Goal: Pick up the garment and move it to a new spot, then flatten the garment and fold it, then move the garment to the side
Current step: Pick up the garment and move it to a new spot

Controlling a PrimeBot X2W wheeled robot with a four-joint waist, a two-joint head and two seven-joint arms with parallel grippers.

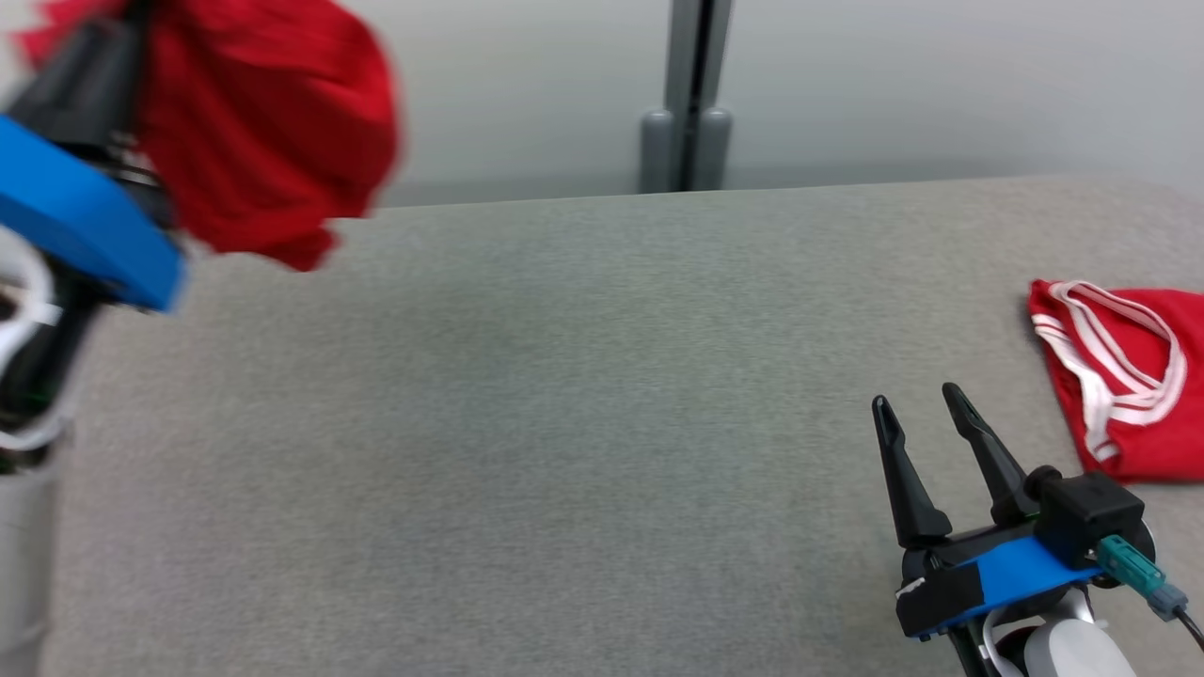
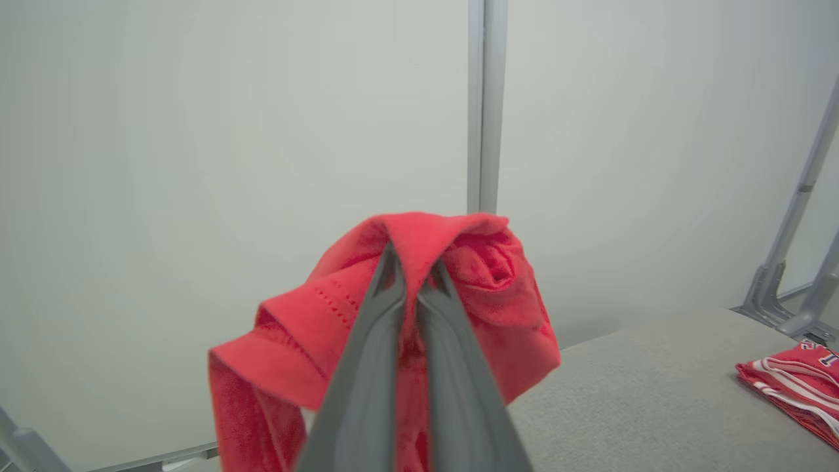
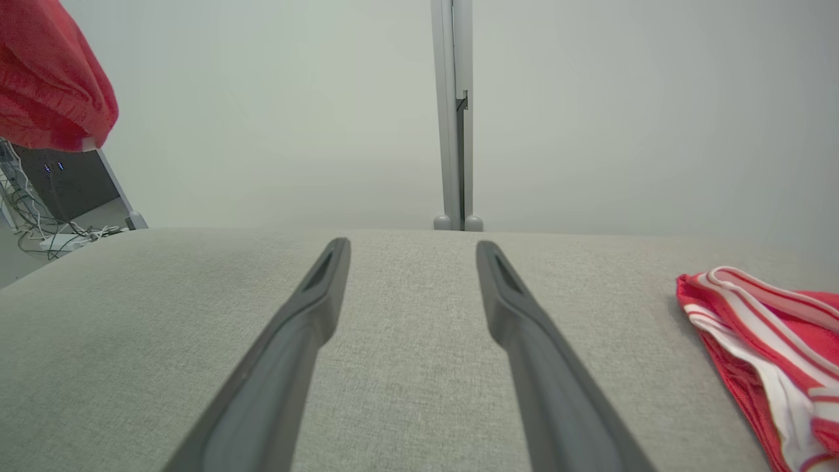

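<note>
The left gripper (image 2: 413, 262) pinches a bunched, soft red cloth garment (image 2: 498, 288) at ten o'clock. The right gripper (image 1: 914, 398) gapes wide, empty.

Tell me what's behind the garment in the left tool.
Behind the garment, gripped by the left tool, stand a pale wall and a grey post. The cloth covers the post's foot and part of the table edge.

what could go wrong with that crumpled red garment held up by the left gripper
The left gripper pinches only a small fold of the crumpled red fabric garment, so it might slip free. Carried far right, it could disturb the folded red white-striped garment on the grey padded table.
</note>
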